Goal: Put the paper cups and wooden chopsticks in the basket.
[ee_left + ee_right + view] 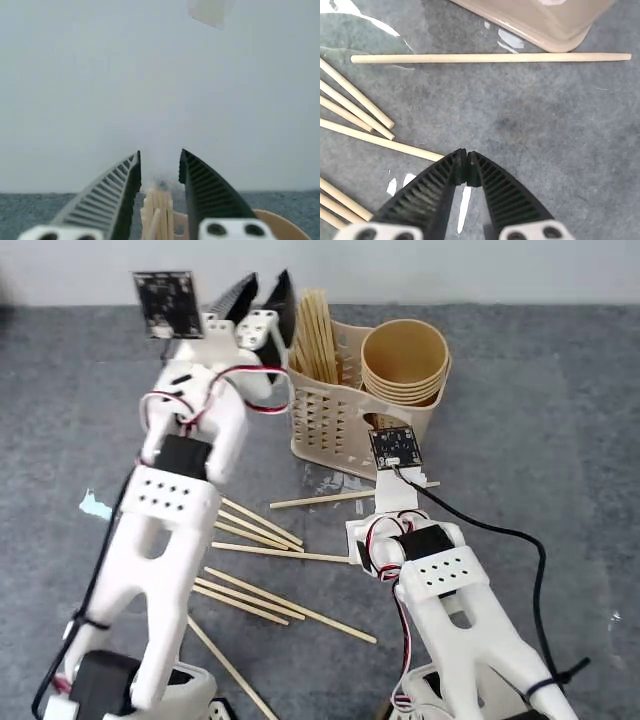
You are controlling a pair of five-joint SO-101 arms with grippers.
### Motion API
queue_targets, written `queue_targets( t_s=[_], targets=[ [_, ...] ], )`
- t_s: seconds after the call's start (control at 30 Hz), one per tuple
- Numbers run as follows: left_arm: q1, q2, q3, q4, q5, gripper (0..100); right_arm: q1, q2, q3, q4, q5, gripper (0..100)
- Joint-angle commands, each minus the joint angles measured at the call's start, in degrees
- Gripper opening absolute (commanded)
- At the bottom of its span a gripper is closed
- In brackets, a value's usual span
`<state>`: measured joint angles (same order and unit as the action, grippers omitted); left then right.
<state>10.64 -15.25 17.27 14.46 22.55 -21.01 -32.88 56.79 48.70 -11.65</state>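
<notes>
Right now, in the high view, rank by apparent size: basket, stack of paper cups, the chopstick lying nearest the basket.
1. basket
2. stack of paper cups
3. chopstick, long but by far the thinnest

A grey mat (560, 440) lies under a white wall (450, 270), with a pale blue scrap (95, 506) on it.

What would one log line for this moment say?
left tool open above basket | right tool shut over table | paper cups in basket | chopsticks loose on table
</notes>
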Motion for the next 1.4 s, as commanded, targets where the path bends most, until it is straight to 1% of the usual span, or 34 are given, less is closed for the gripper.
queue_targets(
  t_s=[0.0,0.17,0.3,0.47,0.63,0.77,0.87,0.93,1.1,1.13,1.37],
  targets=[
    [-1.1,-8.2,-4.5,8.7,-0.7,13,0.3,-1.4,-0.3,-1.1,-0.4,0.9],
    [-3.7,-16.7,-4.4,21.2,-1.0,12,0.3,-1.5,-0.3,-1.1,-0.4,0.9],
    [-6.6,-20.8,-4.4,32.2,-1.0,12,0.3,-1.5,-0.3,-1.1,-0.4,0.9],
    [-11.4,-21.0,-4.4,45.7,-1.1,12,0.3,-1.3,-0.3,-1.1,-0.4,0.9],
    [-16.9,-15.7,-4.5,55.1,-1.1,11,0.3,-1.3,-0.2,-1.1,-0.4,0.9],
    [-20.7,-7.2,-4.6,58.6,-1.1,5,0.3,-1.3,-0.2,-1.1,-0.4,0.9],
    [-22.6,-1.0,-4.6,60.0,-1.1,5,0.3,-1.3,-0.2,-1.1,-0.4,0.9],
    [-23.8,2.4,-4.6,60.1,-0.9,8,0.3,-1.3,-0.2,-1.1,-0.4,0.9],
    [-25.7,8.4,-4.4,60.1,-0.7,24,0.3,-1.3,-0.2,-1.1,-0.4,0.9],
    [-25.7,9.5,-4.4,60.1,-0.7,25,0.3,-1.3,-0.2,-1.1,-0.4,0.9],
    [-25.7,18.9,-4.4,58.6,-0.6,25,0.3,-1.3,-0.2,-1.1,-0.4,0.9]
  ],
)
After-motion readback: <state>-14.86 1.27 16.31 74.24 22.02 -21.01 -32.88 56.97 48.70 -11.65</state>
